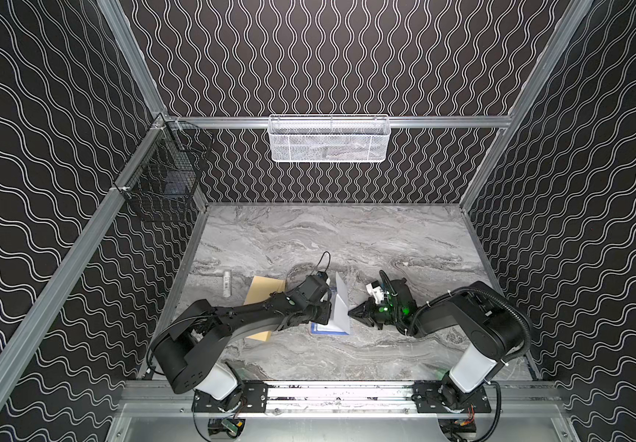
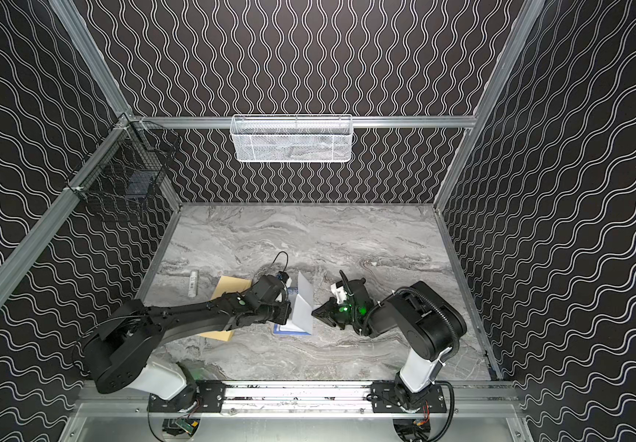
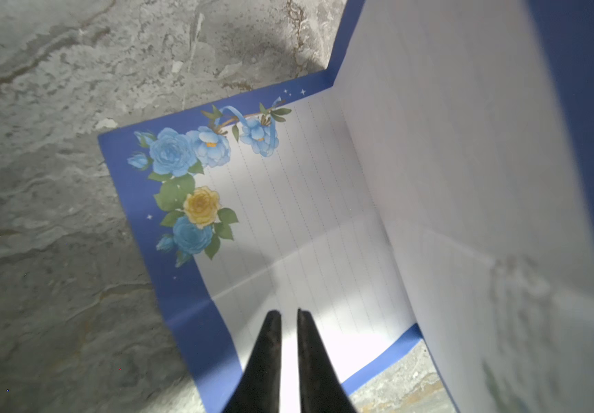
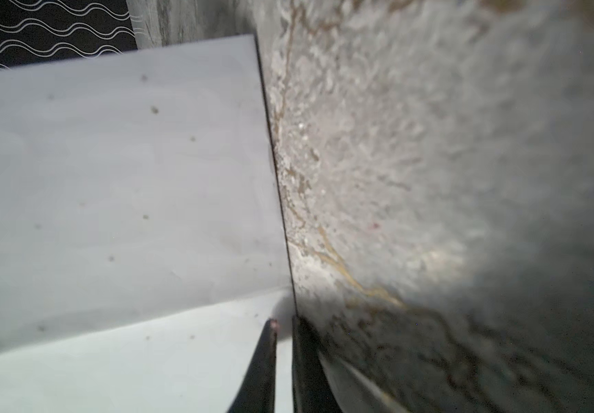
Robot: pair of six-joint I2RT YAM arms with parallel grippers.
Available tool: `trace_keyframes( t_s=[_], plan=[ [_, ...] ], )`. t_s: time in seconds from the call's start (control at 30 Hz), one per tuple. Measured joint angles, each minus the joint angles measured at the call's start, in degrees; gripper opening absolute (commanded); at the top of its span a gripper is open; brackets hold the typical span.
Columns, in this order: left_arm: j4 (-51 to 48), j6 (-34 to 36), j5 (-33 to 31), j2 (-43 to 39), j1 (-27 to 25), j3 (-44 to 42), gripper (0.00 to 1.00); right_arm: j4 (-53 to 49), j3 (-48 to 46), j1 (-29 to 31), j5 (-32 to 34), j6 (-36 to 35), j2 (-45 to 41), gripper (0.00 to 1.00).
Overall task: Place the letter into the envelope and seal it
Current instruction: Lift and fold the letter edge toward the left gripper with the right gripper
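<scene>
Near middle of surface (image 1: 347, 237), toward front edge: letter (image 1: 341, 306) half-folded, one half flat, other standing. Probably thin, light, floppy; likely to crease easily and slide on marble. Right end effector (image 4: 283, 321) clenched on standing half's edge. Left end effector (image 3: 289, 314) nearly clenched, empty, tips over flat half. Best pinched at edge, near crease. Envelope (image 1: 266, 285) toward left edge, partly under left arm.

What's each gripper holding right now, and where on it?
Right gripper pinches the letter by its raised free edge. Left gripper holds nothing; its tips sit over the flat half.
</scene>
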Motion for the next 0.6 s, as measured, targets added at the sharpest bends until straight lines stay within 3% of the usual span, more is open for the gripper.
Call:
trace_keyframes(
  t_s=[0.27, 0.6],
  plan=[
    [1.90, -0.61, -0.48, 2.27, 0.33, -2.45, 0.00, -2.95, 1.03, 0.61, 0.63, -0.26, -1.20, 0.14],
    [9.22, -0.81, -0.48, 4.79, 0.48, -3.28, 0.00, -10.95, 5.62, 2.23, 2.71, -2.89, -1.64, 0.12]
  ],
)
